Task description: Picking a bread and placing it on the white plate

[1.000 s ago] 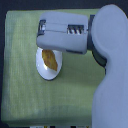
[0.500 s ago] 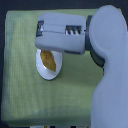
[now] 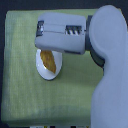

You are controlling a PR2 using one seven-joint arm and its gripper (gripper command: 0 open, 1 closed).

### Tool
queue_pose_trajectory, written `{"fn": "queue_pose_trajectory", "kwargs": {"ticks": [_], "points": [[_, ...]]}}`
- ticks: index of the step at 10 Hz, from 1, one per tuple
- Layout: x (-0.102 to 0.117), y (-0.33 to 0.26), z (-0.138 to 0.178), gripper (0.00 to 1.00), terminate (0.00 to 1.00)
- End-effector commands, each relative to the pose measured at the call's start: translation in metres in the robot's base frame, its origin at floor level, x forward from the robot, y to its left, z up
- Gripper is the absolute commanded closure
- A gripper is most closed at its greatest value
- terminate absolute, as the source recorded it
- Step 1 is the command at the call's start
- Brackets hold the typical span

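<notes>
a: where was the elongated golden-orange bread (image 3: 48, 60)?
b: on the oval glossy white plate (image 3: 44, 71), long axis slanting, top end hidden under the grey gripper (image 3: 41, 41) directly above.
a: fingers?
b: hidden, couldn't tell whether spread or pinching.

We see our one grey arm (image 3: 107, 60) come in from the exterior view's lower right, bend, and stretch level toward the exterior view's left, its gripper (image 3: 42, 31) end a blocky blur whose jaws we cannot make out.
</notes>
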Motion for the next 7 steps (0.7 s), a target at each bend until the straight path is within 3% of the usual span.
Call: {"fn": "queue_pose_trajectory", "kwargs": {"ticks": [1, 7], "points": [[-0.004, -0.002, -0.006, 0.0, 0.0], [0.002, -0.001, 0.007, 0.0, 0.0]]}}
